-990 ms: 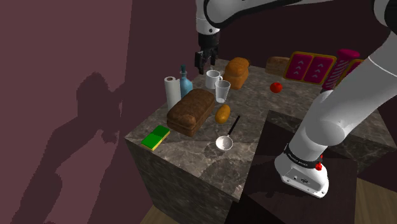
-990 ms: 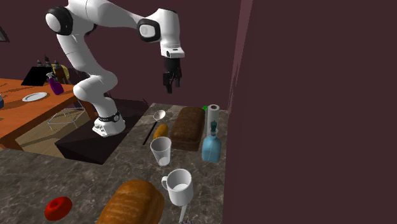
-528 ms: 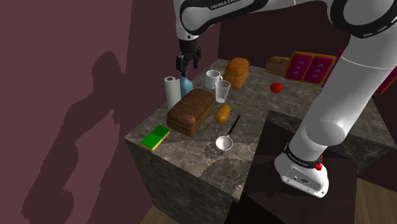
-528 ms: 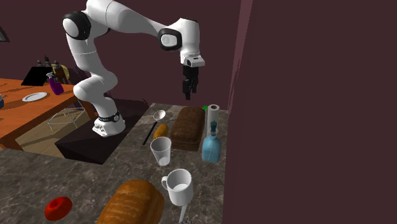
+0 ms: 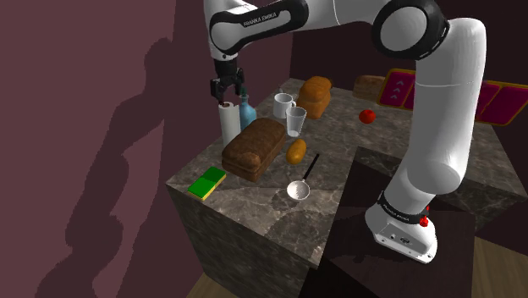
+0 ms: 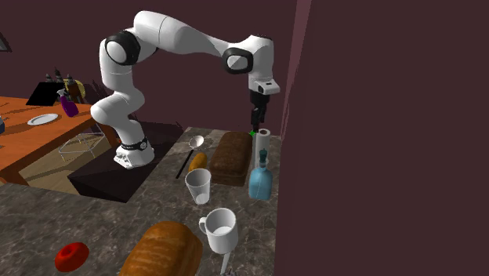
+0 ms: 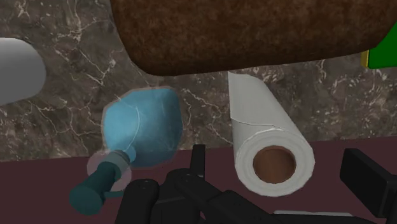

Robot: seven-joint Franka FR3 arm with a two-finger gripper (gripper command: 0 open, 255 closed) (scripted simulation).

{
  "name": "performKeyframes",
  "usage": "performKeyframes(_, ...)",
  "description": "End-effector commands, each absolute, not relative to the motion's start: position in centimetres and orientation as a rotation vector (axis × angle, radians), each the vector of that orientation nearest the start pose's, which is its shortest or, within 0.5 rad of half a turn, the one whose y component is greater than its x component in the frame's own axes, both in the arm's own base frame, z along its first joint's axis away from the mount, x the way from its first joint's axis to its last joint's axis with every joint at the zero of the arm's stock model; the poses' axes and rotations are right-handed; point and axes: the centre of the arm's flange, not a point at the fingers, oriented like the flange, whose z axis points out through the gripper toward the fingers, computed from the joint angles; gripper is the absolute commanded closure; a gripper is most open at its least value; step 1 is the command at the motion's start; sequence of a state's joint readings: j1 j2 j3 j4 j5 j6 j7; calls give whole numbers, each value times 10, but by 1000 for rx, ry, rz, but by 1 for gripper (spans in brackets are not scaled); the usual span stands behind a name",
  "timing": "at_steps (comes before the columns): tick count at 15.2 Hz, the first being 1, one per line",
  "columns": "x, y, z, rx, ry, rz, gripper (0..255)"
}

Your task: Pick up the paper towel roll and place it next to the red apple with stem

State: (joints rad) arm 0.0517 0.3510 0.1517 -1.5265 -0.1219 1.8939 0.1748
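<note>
Two fingers [image 7: 369,181] stand wide apart on my gripper [image 5: 228,91]: released, clasping nothing.

Wrist view: the roll [image 7: 270,149] stands upright under me with its brown core facing the camera. It sits between the fingers with a gap on each side.

Shoulder view: my fingertips hang just above the roll's top end, and no contact is seen.

Roll location: on the marble counter [image 5: 254,199], at the edge nearest the wall, just beside the blue bottle [image 5: 246,111] and the end of the dark loaf [image 5: 254,146]. The wrist view shows a strip of bare counter between roll and bottle. Whether loaf and roll touch I cannot tell.

Apple [image 5: 367,116]: the shoulder view places it well apart from the roll, beyond the mug [image 5: 283,105], the glass [image 5: 296,120] and the light loaf [image 5: 315,96]. The second exterior view puts the apple at its lower left and the roll far back by the wall.

The shoulder view adds a green sponge [image 5: 206,183] at the counter's near corner, and a ladle [image 5: 298,188] near a bun [image 5: 296,151].
</note>
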Motion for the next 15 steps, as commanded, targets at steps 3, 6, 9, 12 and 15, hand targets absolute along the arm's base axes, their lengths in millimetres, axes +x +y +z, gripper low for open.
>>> performKeyframes(3, 692, 123, 439, -3191, -83, -52, 0)
performKeyframes(6, 693, 122, 423, -3191, -83, -52, 0)
performKeyframes(9, 693, 121, 408, -3191, -83, -52, 0)
performKeyframes(12, 693, 121, 405, -3191, -83, -52, 0)
performKeyframes(15, 693, 121, 405, -3191, -83, -52, 0)
